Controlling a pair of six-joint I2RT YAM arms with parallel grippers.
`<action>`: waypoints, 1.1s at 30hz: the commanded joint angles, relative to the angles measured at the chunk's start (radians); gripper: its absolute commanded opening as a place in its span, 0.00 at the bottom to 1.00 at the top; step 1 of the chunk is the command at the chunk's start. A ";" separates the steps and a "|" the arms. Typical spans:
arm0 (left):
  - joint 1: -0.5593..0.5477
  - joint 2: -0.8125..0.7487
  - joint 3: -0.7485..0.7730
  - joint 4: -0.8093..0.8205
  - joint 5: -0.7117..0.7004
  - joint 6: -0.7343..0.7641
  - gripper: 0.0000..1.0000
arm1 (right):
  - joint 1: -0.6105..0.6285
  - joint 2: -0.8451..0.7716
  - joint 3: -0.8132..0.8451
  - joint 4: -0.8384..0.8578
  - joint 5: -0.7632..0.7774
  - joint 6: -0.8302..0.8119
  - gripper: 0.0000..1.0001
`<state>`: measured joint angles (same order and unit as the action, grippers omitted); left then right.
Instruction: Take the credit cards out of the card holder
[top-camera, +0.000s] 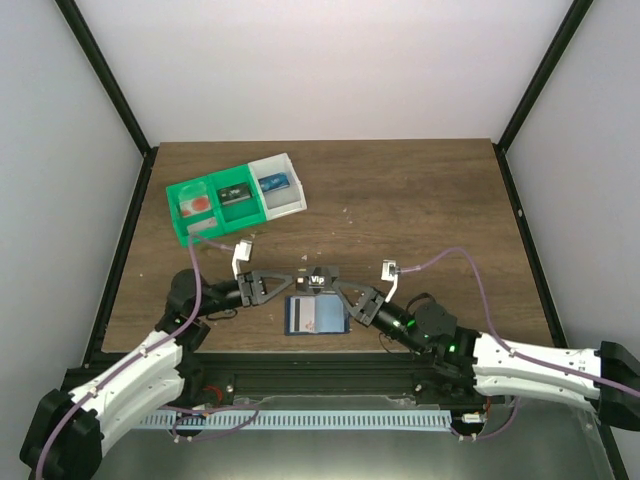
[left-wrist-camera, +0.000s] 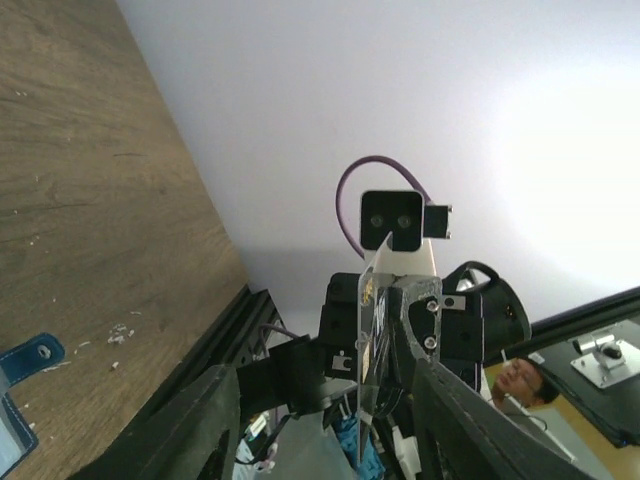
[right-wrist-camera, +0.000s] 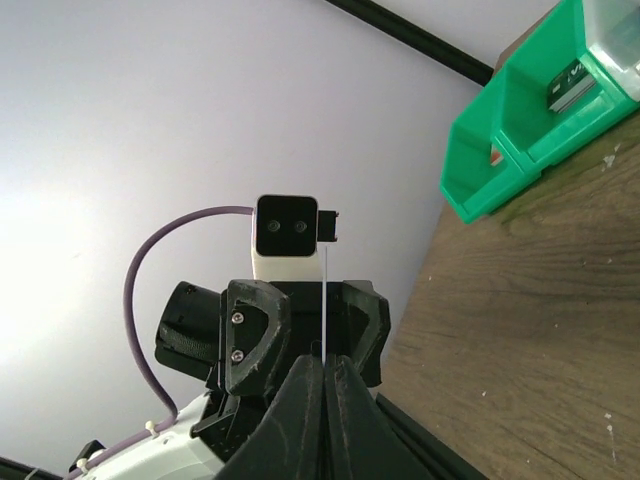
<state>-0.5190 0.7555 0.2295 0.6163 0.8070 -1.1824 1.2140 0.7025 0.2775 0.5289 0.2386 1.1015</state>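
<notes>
Nearest us, by the desk's (top-camera: 420, 200) near edge, the blue card holder (top-camera: 316, 316) lies open. Just above it our right gripper (top-camera: 338, 286) pinches a credit card (top-camera: 318, 279), its long axis running toward our left gripper (top-camera: 298, 281), whose spread fingers flank the free end. Beyond, far left, sits the tray (top-camera: 178, 222).

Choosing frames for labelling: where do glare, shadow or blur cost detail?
Left wrist: wall washed out at right, near gripper fingers dark and soft. Right wrist: credit card only a thin edge-on line, green tray sharp. Top external: even light, card holder clear.
</notes>
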 joint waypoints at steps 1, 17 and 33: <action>-0.010 0.002 -0.022 0.106 0.027 -0.047 0.47 | -0.004 0.035 0.000 0.081 -0.010 0.050 0.00; -0.016 0.007 -0.028 0.106 0.017 -0.027 0.00 | -0.005 0.075 0.007 0.076 -0.009 0.057 0.00; 0.069 -0.008 -0.020 -0.031 -0.025 0.030 0.00 | -0.005 -0.039 -0.021 -0.138 -0.004 0.025 0.86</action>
<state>-0.5087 0.7361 0.1963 0.6563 0.7921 -1.2076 1.2121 0.7147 0.2661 0.4835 0.2188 1.1584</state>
